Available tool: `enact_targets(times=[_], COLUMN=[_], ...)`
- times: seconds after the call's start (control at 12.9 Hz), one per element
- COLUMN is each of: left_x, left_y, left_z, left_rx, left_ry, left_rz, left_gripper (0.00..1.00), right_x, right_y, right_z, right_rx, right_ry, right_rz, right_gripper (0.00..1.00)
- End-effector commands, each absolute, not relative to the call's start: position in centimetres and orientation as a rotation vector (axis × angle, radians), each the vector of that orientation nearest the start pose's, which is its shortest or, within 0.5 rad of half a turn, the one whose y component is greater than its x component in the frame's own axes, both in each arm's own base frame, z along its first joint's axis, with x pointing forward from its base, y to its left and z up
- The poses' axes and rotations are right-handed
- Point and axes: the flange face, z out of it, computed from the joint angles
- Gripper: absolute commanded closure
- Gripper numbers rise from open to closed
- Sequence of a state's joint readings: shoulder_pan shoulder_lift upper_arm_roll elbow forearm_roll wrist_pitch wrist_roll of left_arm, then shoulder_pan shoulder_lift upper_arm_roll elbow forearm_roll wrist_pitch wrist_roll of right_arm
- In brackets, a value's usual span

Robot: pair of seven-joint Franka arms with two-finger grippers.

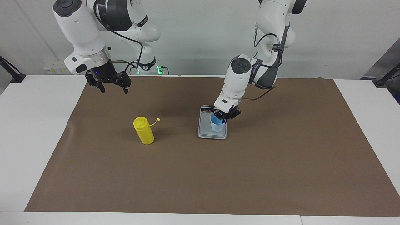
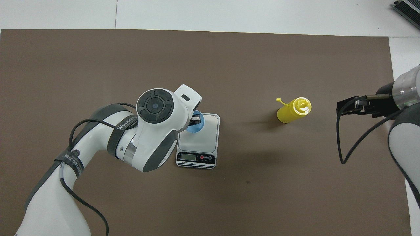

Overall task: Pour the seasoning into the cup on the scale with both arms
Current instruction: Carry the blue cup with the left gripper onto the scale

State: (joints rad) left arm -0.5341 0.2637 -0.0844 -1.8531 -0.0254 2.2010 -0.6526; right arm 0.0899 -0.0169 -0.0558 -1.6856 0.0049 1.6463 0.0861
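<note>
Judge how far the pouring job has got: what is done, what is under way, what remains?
Done: the cup has reached the scale; whether it rests on the platform is unclear.

In hand: the left claw is clamped on the cup's rim.

Left: everything with the seasoning. It stands upright on the brown mat, untouched, toward the right arm's end. The right claw waits open, raised. No pouring has begun.

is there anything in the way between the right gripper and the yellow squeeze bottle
Nothing visible. The right gripper, fingers open, hangs over bare brown mat, and only mat lies between it and the upright yellow plastic squeeze bottle. The silver-grey scale stands beside the bottle, toward the left arm's end.
</note>
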Motion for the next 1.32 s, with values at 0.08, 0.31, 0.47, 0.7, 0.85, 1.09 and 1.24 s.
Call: enact_targets(times=[0.08,0.31,0.47,0.7,0.85,1.09,1.24], left_x=[51.8,51.8,51.8,51.5,51.5,51.6,52.8], left_y=[-36.0,-35.9,-36.1,-36.6,-36.6,-36.3,-33.7], left_z=[39.0,38.1,38.1,37.9,37.1,37.6,42.0], left_rx=[-3.209,-3.182,-3.186,-3.192,-3.191,-3.182,-3.167], left_ry=[-0.078,-0.049,-0.044,-0.058,-0.058,-0.061,-0.111], left_rz=[-0.164,-0.168,-0.178,-0.186,-0.179,-0.165,-0.165], left_gripper=[1.00,1.00,1.00,1.00,0.36,0.00,0.00], right_x=[54.5,54.5,54.5,54.5,54.4,54.4,54.4], right_y=[1.9,1.9,1.9,1.9,1.9,1.9,1.9], right_z=[58.6,58.5,58.5,58.5,58.5,58.6,58.6], right_rx=[-3.138,-3.138,-3.138,-3.138,-3.138,-3.138,-3.138], right_ry=[0.082,0.082,0.082,0.082,0.082,0.082,0.082], right_rz=[0.039,0.044,0.044,0.044,0.044,0.041,0.041], right_gripper=[0.00,0.00,0.00,0.00,0.00,0.00,0.00])
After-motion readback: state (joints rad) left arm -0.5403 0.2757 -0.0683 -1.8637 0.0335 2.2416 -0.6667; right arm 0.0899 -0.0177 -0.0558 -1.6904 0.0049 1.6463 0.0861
